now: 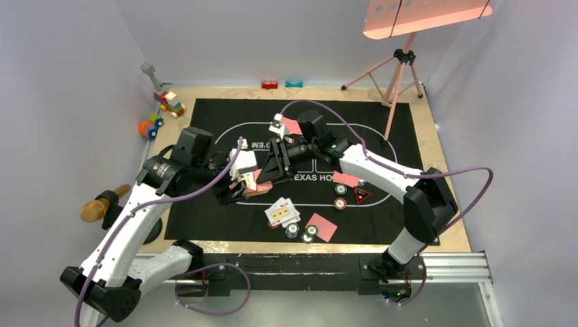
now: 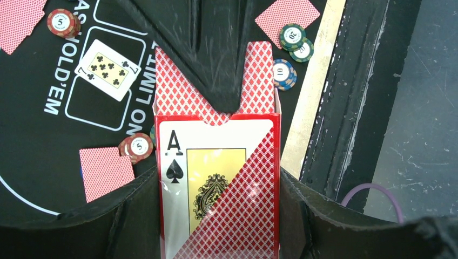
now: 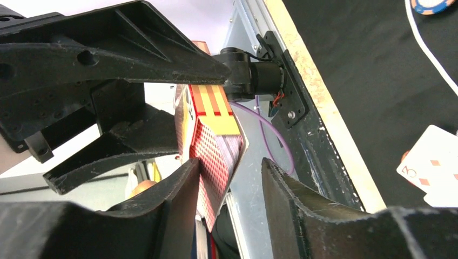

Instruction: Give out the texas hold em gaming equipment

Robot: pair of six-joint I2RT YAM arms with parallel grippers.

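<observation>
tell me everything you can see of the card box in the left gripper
The card box is a red-edged carton printed with an ace of spades and a red lattice. Its top is open, red-backed cards sticking out. The left gripper clamps its sides above the mat; the right gripper is at those cards.

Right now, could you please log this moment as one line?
left pincer: holds card box | right pincer: open, straddling protruding cards

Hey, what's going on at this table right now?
The left gripper holds an ace-printed card box above the black mat, with red-backed cards sticking out of it. The right gripper has its jaws apart around the end of those cards, apparently to draw one. Loose cards and chips already lie on the mat.
</observation>
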